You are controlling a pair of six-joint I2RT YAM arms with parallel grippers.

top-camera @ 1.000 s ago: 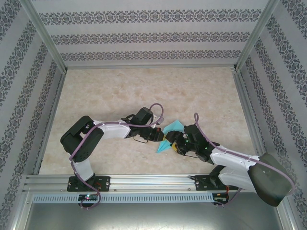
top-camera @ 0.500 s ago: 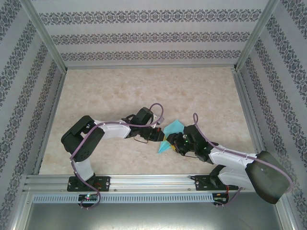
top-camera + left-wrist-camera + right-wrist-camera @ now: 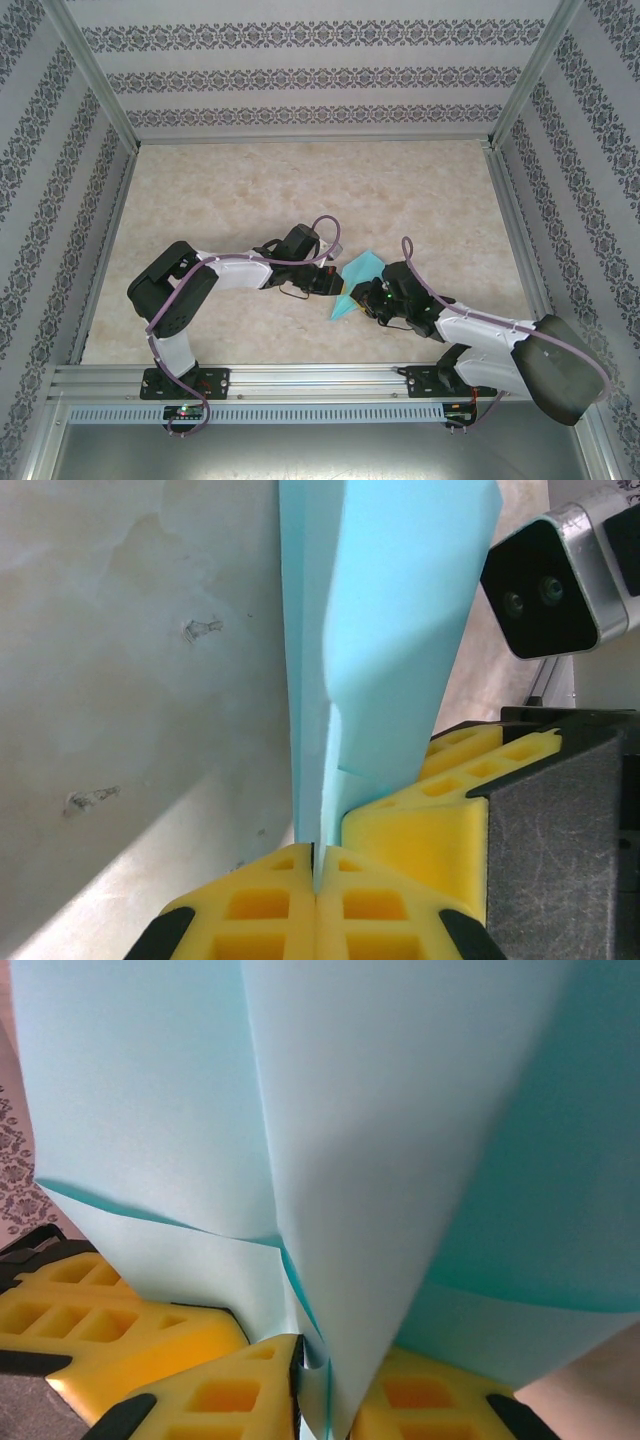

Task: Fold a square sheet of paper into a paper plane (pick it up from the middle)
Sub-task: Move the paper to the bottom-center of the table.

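Observation:
The square sheet of paper [image 3: 362, 265], light cyan, is folded into a slim pointed paper plane shape and is held up between both arms just above the table's near middle. My left gripper [image 3: 335, 284] comes at it from the left. In the left wrist view that gripper [image 3: 316, 858] is shut on the paper's [image 3: 390, 630] folded edge. My right gripper [image 3: 366, 296] meets it from the right. In the right wrist view its jaws [image 3: 325, 1365] stand narrow, with layers of the paper [image 3: 400, 1110] pinched between them.
The beige marbled table [image 3: 300, 190] is ringed by patterned walls and an aluminium frame [image 3: 300, 380] at the near edge. The two grippers sit side by side, almost touching. The right arm's yellow fingers [image 3: 420, 805] and wrist camera [image 3: 545, 585] crowd the left wrist view.
The right gripper's jaws have closed in on the paper, and that arm has shifted slightly. The left gripper has kept its grip and place.

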